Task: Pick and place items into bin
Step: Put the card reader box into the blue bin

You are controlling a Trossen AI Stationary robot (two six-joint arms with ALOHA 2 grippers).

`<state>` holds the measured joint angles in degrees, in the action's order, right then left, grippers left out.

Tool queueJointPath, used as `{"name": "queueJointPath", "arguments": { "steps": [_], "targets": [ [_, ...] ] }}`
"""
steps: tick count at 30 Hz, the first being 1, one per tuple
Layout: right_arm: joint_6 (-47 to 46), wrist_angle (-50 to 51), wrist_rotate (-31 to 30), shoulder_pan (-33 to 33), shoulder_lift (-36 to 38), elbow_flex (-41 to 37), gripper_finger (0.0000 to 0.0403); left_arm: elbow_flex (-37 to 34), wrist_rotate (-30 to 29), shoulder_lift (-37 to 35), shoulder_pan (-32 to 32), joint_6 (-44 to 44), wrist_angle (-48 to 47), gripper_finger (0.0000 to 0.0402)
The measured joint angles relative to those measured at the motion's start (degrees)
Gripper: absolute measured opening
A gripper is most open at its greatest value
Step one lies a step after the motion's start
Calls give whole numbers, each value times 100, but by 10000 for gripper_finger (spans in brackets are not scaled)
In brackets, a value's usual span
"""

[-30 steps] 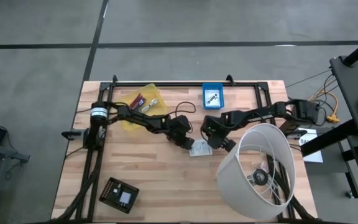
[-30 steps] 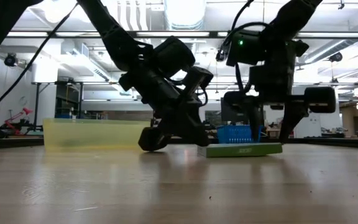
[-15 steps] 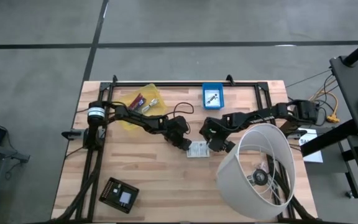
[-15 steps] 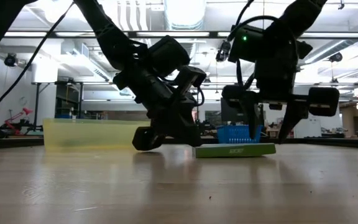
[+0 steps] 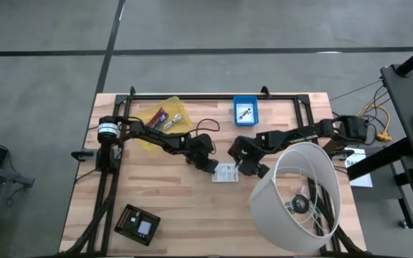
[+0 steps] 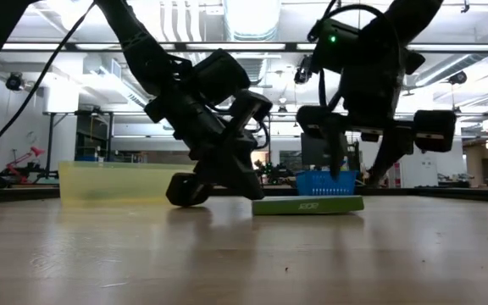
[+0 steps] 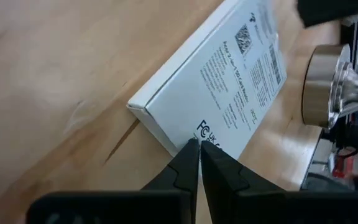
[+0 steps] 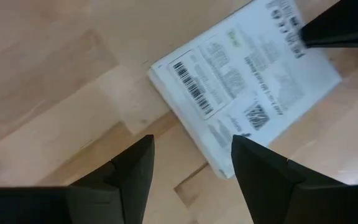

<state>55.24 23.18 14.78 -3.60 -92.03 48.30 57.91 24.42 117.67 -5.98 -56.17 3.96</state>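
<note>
A white printed packet (image 5: pixel 225 173) lies flat on the wooden table between my two grippers, also seen as a slab in the low view (image 6: pixel 307 205). My left gripper (image 7: pixel 197 144) is shut, with its tips at the packet's left end (image 5: pixel 211 166). My right gripper (image 8: pixel 191 163) is open and stands over the packet's right end (image 5: pixel 248 165), a finger on either side of that end's corner (image 8: pixel 219 169). A translucent yellow bin (image 5: pixel 162 118) near the far left holds a few small items. The other slim tools are out of view. My left gripper's shut fingertips (image 7: pixel 190 152) sit on the packet's printed top face at its edge (image 7: pixel 207 134), near one corner. They slant down at it from the table's left. The packet stays flat on the table. My right gripper: I cannot tell whether its fingers touch the packet.
A small blue bin (image 5: pixel 246 110) with a small metal item stands at the far edge. A big white lampshade (image 5: pixel 300 197) lies close on the right, beside my right arm. A flat black square device (image 5: pixel 138 223) sits near the near left corner. Bare wood lies in front.
The packet has slid flat a short way toward the table's left. Both grippers have moved left along with it, the left one still shut at its left end and the right one still open over its right end.
</note>
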Motion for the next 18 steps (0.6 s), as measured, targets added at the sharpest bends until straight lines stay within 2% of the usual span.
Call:
{"name": "queueJointPath", "arguments": {
  "steps": [9,18],
  "targets": [
    [-78,13,-141,-2,57,232,201,0,-44,-2,7,-816,-92,0],
    [48,64,-124,-2,54,240,201,0,-43,-13,9,-838,-288,0]
  ]
}}
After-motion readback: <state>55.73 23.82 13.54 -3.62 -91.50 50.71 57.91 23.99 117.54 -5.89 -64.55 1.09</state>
